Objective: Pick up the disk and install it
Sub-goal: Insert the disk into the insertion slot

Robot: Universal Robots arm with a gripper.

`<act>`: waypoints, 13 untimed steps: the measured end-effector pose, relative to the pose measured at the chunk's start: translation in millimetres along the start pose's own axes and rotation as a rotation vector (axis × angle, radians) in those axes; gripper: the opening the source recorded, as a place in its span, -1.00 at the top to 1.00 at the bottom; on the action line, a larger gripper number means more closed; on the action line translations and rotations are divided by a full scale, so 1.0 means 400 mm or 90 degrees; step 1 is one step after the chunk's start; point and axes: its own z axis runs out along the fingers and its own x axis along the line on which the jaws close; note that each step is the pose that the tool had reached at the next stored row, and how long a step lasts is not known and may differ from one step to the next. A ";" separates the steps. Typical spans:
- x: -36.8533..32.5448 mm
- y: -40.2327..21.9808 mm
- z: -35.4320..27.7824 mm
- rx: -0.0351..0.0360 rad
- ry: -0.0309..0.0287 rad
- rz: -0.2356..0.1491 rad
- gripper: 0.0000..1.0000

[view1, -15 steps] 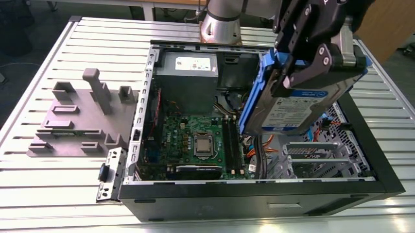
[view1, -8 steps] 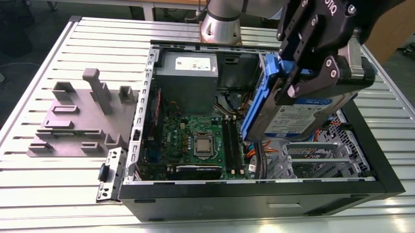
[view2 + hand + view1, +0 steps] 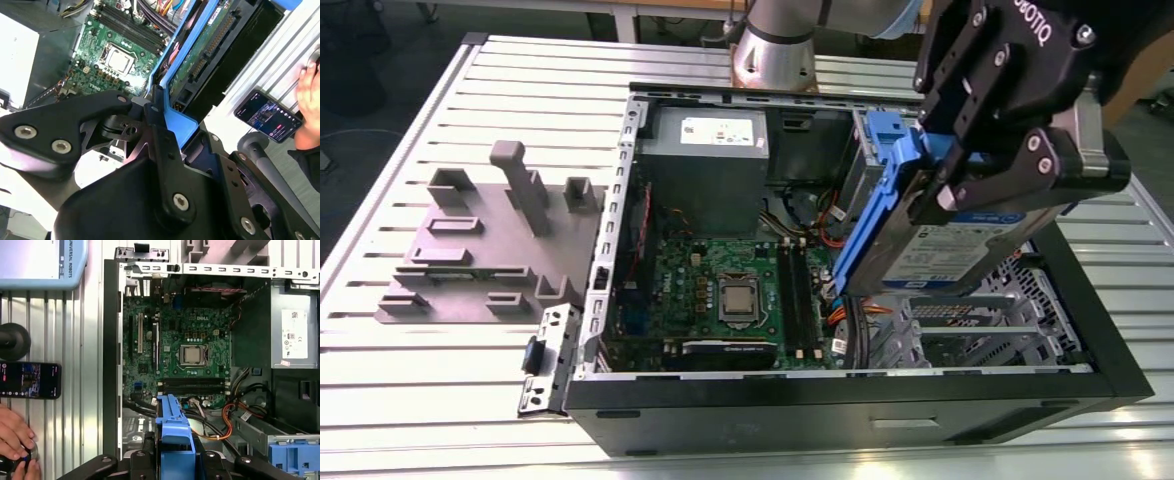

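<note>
Starting at the exterior view's left: a grey fixture (image 3: 480, 250) sits on the table (image 3: 400, 400). Next comes the open computer case (image 3: 854, 400), its motherboard (image 3: 734, 300) exposed. On the right, the disk (image 3: 961, 245) is picked up and tilted on edge above the drive cage (image 3: 974, 325) (not seated yet). The gripper (image 3: 958, 185) is clamped narrowly on its blue carrier.

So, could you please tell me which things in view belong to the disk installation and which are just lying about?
Job in hand:
- disk
- gripper, jaws shut on the disk, holding it tilted above the case
- open computer case

Lying about:
- grey fixture block, at the exterior view's left
- phone
- tablet
</note>
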 end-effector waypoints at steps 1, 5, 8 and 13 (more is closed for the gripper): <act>0.003 -0.003 0.001 0.0000 0.0001 0.000 0.27; 0.007 -0.025 0.006 0.0000 0.0000 0.000 0.27; 0.009 -0.050 0.011 -0.0002 0.0001 0.000 0.27; 0.011 -0.090 0.019 -0.0009 0.0001 0.000 0.27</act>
